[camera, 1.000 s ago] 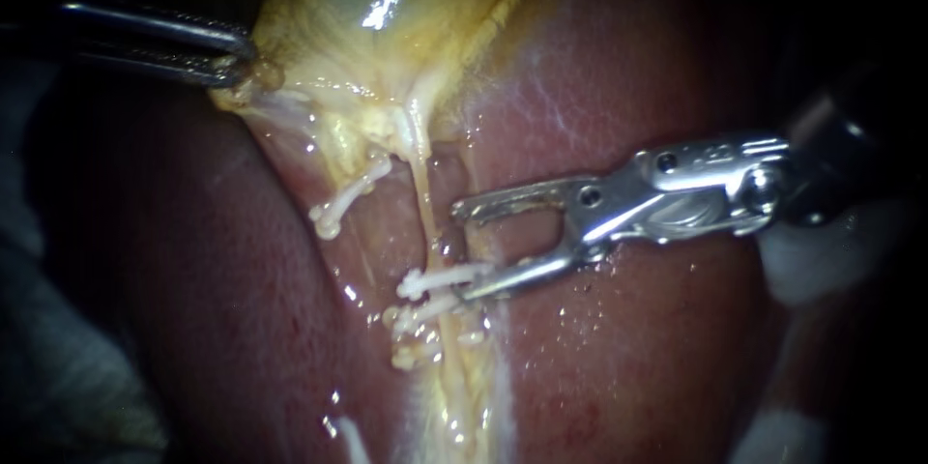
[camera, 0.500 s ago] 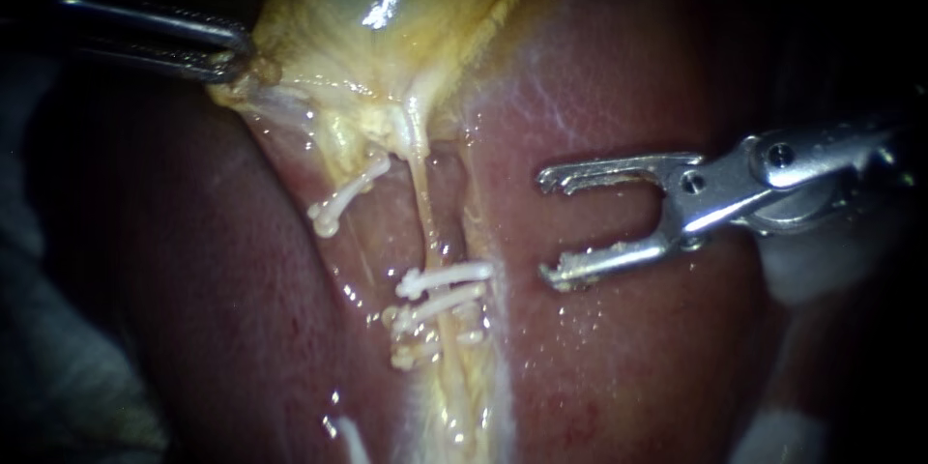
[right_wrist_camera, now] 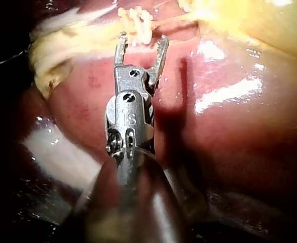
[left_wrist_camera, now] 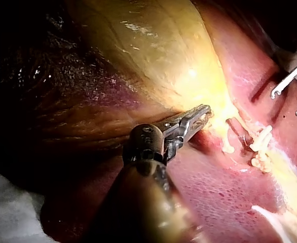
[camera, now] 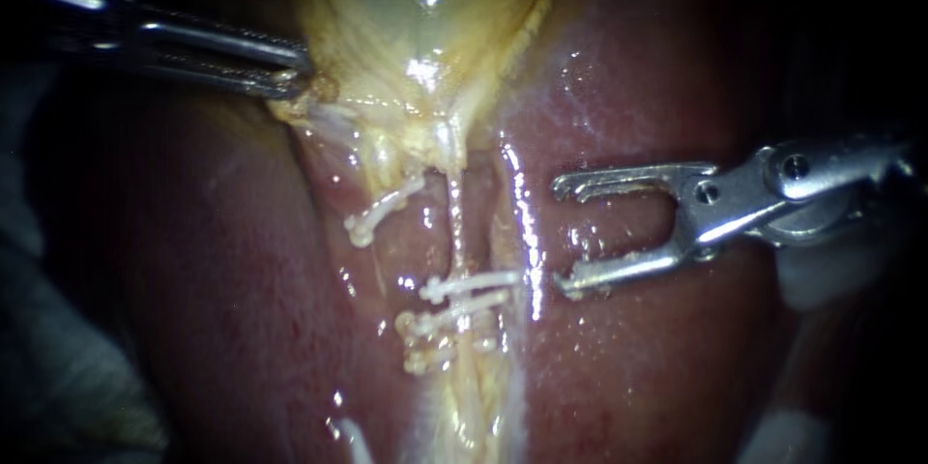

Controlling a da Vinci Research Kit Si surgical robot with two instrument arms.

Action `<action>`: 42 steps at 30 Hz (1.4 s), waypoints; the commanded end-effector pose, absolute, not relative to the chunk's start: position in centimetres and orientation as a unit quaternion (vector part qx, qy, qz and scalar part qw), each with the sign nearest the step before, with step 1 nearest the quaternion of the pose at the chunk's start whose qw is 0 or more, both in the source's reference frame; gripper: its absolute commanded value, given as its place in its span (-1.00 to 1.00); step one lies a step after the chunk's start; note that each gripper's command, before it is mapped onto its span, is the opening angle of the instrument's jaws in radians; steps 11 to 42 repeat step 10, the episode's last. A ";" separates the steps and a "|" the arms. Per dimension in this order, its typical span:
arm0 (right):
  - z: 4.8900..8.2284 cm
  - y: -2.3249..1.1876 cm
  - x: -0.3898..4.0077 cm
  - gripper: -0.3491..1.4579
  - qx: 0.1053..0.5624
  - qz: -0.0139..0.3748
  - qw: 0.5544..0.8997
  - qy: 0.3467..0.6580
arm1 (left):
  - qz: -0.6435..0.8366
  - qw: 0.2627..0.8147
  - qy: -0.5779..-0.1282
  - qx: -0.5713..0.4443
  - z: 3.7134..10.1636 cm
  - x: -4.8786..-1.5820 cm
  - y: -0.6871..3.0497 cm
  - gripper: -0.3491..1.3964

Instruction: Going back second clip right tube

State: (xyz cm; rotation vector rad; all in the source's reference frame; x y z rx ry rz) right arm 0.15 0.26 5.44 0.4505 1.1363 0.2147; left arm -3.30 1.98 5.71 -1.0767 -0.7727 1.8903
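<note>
Close view of a dark red liver [camera: 638, 367] with a yellowish gallbladder [camera: 416, 19] above it. From the gallbladder's narrow end a thin pale strand, the right tube [camera: 456, 227], runs downward. Lower down it is crossed by a stack of white clips [camera: 472, 283]. Two are plainly seen lying across it, one just below the other. A paler cluster beneath them cannot be told apart. A single white clip [camera: 382, 213] is set slantwise on tissue to the left of that tube.

The right instrument [camera: 570, 235] comes in from the right. Its hand, the pair of metal jaws at the tip, is held wide open. Nothing is gripped and no clip is carried in it. The lower jaw's tip lies just beside the outer end of the uppermost clip, with a small gap between them. The upper jaw hangs over bare liver.

The left instrument [camera: 290, 80] comes in from the upper left. Its hand is closed on the gallbladder's lower edge, and the tissue there is drawn taut.

By this evidence the clipping itself is judged done: the clips sit closed across the right tube and have been let go. What is left is the retreat, as the open hand is near the clips and not yet drawn clear of the tissue.
</note>
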 end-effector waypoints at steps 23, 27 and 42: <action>5.44 0.26 0.14 -0.06 0.211 0.100 0.813 0.533 | 0.748 0.401 -0.313 -0.427 5.71 -3.27 1.99 -1.00; 5.44 0.26 0.14 -0.06 0.211 0.100 0.813 0.533 | 0.748 0.401 -0.313 -0.427 5.71 -3.27 1.99 -1.00; 5.44 0.26 0.14 -0.06 0.211 0.100 0.813 0.533 | 0.748 0.401 -0.313 -0.427 5.71 -3.27 1.99 -1.00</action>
